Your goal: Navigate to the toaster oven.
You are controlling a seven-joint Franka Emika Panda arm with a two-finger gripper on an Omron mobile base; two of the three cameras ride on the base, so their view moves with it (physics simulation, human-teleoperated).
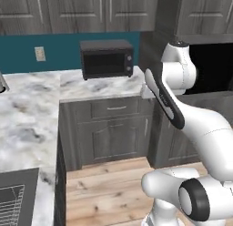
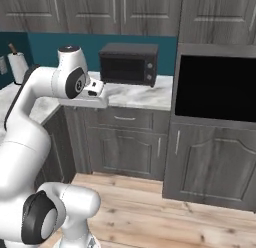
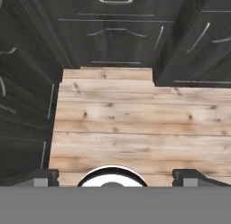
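Marble counter [image 1: 104,88], unlabelled toaster oven [image 1: 107,59]

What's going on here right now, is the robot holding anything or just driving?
Just driving. The white arm is folded up with its hand pointing down at the bare wooden plank floor, holding nothing, its fingers set wide apart. The small black boxy toaster oven sits ahead on the marble counter, beside the large black built-in microwave. The base stands a stretch of floor short of those cabinets.

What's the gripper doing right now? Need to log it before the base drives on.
Gripper: open, holding nothing; fingertips spread wide above the wood floor.
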